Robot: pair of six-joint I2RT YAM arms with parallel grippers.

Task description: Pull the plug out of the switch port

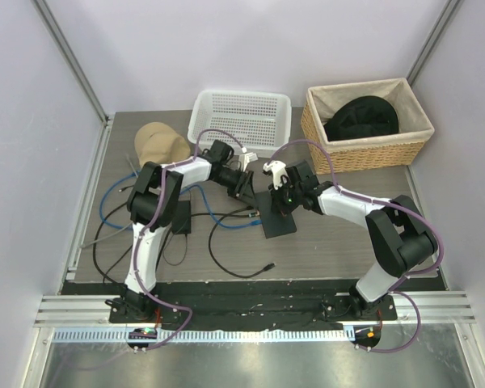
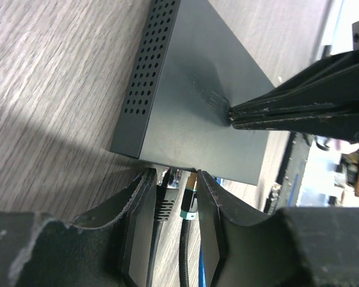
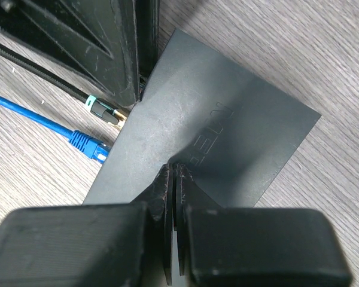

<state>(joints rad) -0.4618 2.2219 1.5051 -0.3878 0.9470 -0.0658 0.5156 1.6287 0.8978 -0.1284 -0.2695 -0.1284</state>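
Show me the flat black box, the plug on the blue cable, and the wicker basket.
switch (image 3: 227, 113): right wrist view, on its flat top face.
blue plug (image 3: 88, 145): right wrist view, on the plug's body.
wicker basket (image 1: 372, 155): top external view, on its woven front wall.

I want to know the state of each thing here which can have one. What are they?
switch: flat on the table.
black plug: at the switch's edge, seating unclear.
blue plug: same edge, seating unclear.
left gripper: straddles the black plug, grip unclear.
right gripper: shut, tips on the switch's top.
white basket: empty.
wicker basket: holds a black hat.
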